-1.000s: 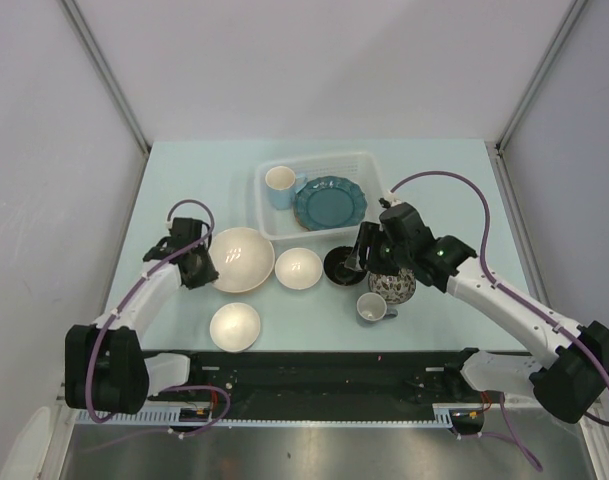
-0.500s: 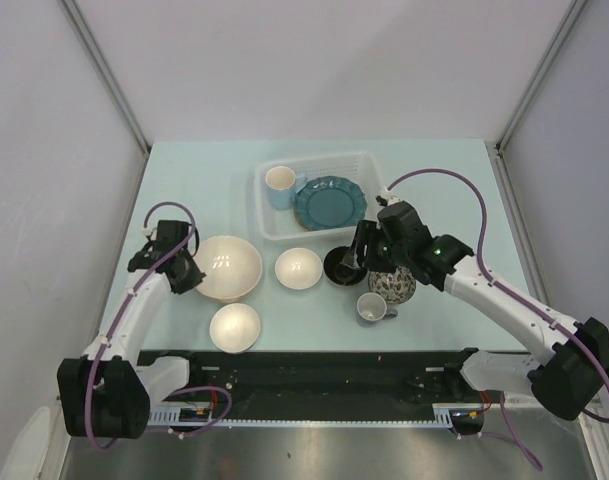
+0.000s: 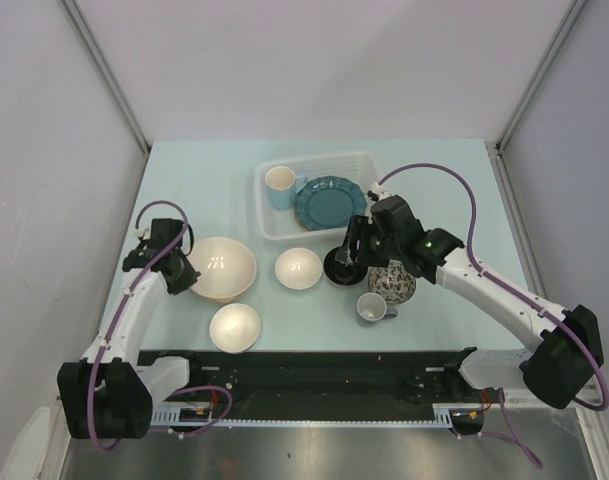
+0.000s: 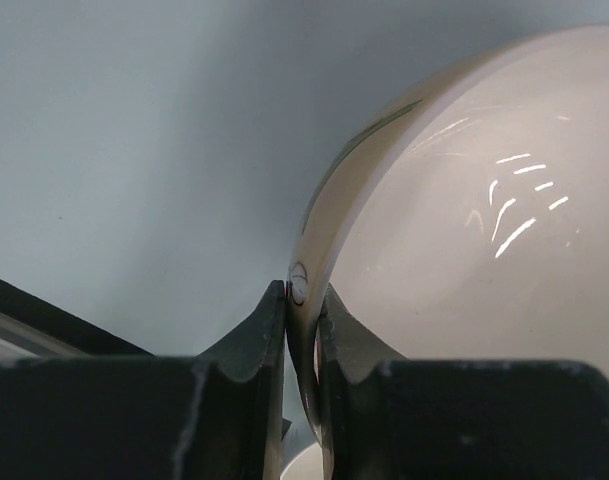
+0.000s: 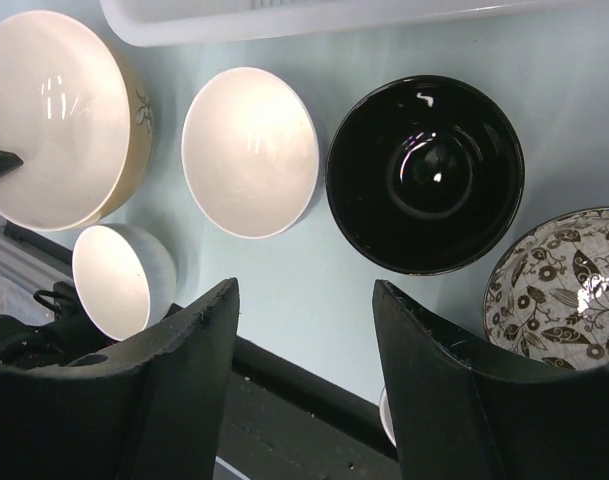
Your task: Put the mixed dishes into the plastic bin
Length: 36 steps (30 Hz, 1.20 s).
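The left arm reaches forward from its base along the left side of the table, elbow bent and wrist turned inward. Its pincer is pinched narrowly on the rim of the large white bowl, with one finger inside the rim and the other outside. The right arm stretches from its base at the right, slanting inward toward the middle of the table with the wrist tipped down, and its pincer hangs with the fingers spread wide apart, gripping nothing.
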Motion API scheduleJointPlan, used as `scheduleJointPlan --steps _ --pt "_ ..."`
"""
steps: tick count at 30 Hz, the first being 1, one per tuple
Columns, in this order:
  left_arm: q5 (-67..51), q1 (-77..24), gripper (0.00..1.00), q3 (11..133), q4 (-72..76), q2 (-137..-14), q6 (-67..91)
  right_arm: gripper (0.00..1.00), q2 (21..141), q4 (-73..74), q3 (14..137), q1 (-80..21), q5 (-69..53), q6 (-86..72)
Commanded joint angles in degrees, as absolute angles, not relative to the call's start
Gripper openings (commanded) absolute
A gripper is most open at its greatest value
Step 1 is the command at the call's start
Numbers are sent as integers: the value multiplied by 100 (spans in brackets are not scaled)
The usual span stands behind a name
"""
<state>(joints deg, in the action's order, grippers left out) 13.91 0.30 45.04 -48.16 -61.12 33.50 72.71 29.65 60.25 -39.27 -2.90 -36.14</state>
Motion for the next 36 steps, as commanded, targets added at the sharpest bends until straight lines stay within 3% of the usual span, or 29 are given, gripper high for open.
scheduleJointPlan --steps 1,10,19,31,36 --pt "1301 237 0 5412 -4377 -5994 3375 61 7304 2707 6284 -3955 -351 -3524" --pt "1636 264 0 7117 -4957 -6390 2997 61 7523 2680 6459 -3955 -510 -3419" --pt "-156 53 0 7215 -4298 -6205 2734 68 7813 2154 6838 -3938 -904 -3471" --pt "-70 -1976 0 7480 -3841 -6187 2760 72 8921 1801 7839 -4306 -1021 -3753" --pt "-149 -2188 0 7506 -3753 -6346 2707 71 8868 1687 7638 -4421 -844 -3867"
